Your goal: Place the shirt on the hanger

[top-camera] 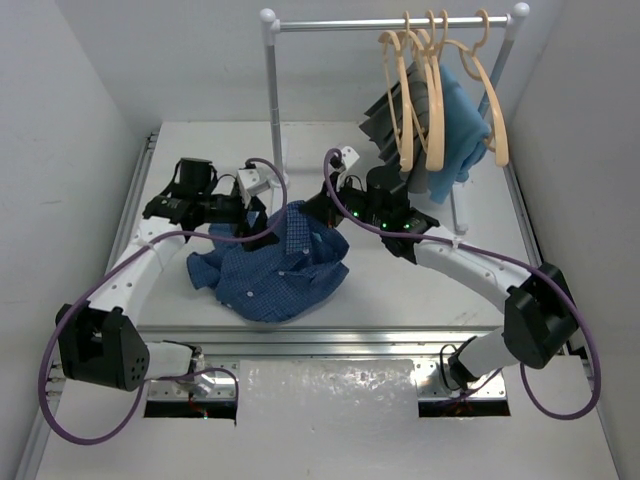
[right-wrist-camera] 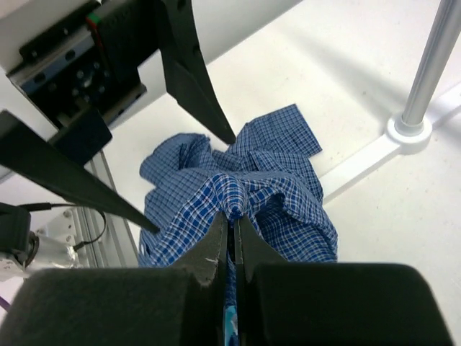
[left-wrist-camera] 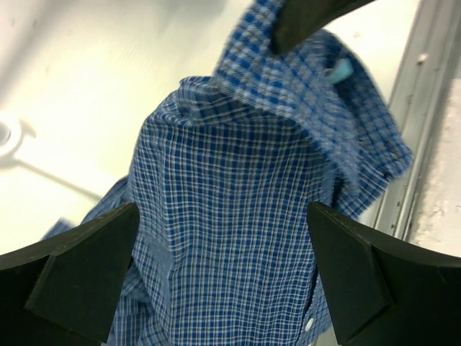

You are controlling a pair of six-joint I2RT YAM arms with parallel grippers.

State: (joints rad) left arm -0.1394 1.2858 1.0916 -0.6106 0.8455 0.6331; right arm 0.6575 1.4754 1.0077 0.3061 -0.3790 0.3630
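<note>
From above, the shirt (top-camera: 275,268) is a crumpled heap. Its sleeves and buttons are hard to pick out, and the tips of both jaws are lost behind the wrists and the raised cloth. In the left wrist view the top of the shirt is blurred and its lower part runs off the frame. Beyond the shirt the hangers (top-camera: 497,125) overlap, so their number is unsure. They cover parts of a grey garment (top-camera: 385,112) and a blue cloth (top-camera: 462,125) on the rack (top-camera: 390,22).

Both arms start nearer than the shirt and bend inward. The left arm (top-camera: 140,265) curves round the shirt's left side and the right arm (top-camera: 470,262) round its right. Their wrists face each other over the shirt's far edge.

The shirt lies on the tabletop (top-camera: 400,295) between the arms, and its far part rises into a peak. The right jaws are pressed together on a fold at the top of that peak, with a pale blue label showing just below the pinch. The left jaws are spread wide and face the raised cloth from its left. Whether they touch it cannot be told. The hangers hang beyond the shirt to its right, well apart from it.
</note>
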